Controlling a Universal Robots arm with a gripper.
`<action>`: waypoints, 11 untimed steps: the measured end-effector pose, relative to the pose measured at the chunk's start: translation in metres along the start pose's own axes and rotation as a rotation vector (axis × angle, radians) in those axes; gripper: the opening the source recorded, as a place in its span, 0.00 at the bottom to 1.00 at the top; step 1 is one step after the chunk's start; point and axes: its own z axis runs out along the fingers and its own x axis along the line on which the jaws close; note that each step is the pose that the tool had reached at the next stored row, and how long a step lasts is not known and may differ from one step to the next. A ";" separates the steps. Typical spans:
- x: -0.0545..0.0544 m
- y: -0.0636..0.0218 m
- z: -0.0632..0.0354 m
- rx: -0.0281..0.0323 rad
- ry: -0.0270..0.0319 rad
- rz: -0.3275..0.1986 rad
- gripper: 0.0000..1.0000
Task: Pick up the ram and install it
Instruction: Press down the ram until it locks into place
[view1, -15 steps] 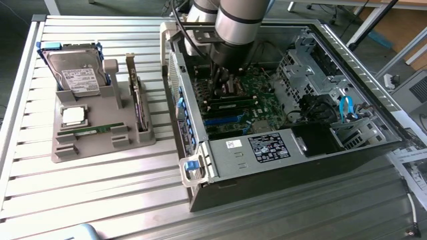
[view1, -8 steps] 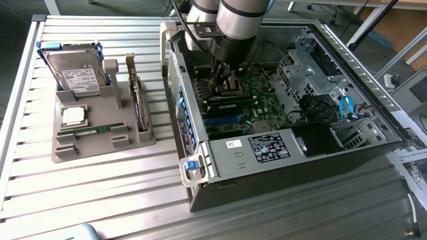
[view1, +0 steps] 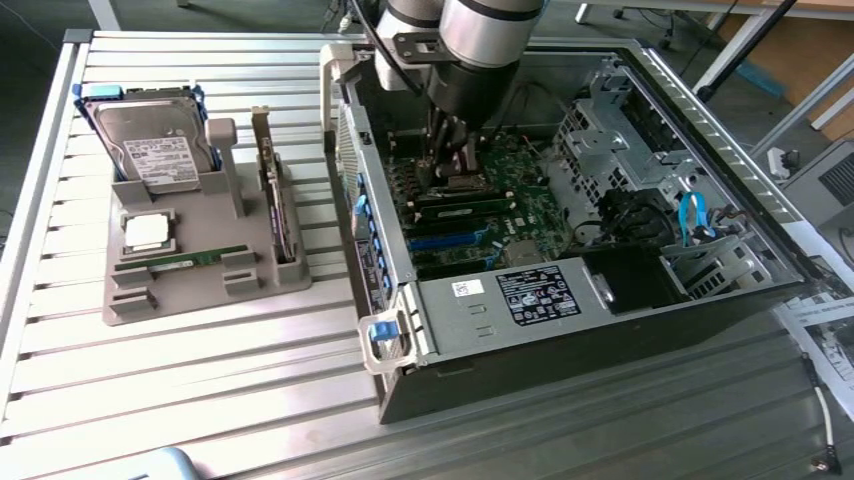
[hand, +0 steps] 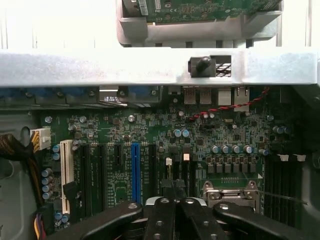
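Our pincer (hand: 174, 207) is clenched tight with nothing in it, low over the motherboard (hand: 200, 135) inside the computer case (view1: 441, 340). The ram (view1: 180, 262) lies outside the case, flat in the grey holder tray (view1: 200, 300) on the surface. We'd judge it light, stiff and fragile: best gripped by its long edges.

A workshop or lab was indicated. An opened grey metal computer case (view1: 587, 300) was laid on a ribbed aluminium workbench (view1: 200, 380). A grey parts holder (view1: 200, 270) was set beside it.
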 end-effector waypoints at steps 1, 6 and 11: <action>0.000 -0.0028 0.0000 -0.0002 0.0004 0.000 0.11; 0.000 -0.0133 0.0001 -0.0025 0.0048 0.000 0.11; 0.000 -0.0233 0.0003 -0.0046 0.0081 0.000 0.11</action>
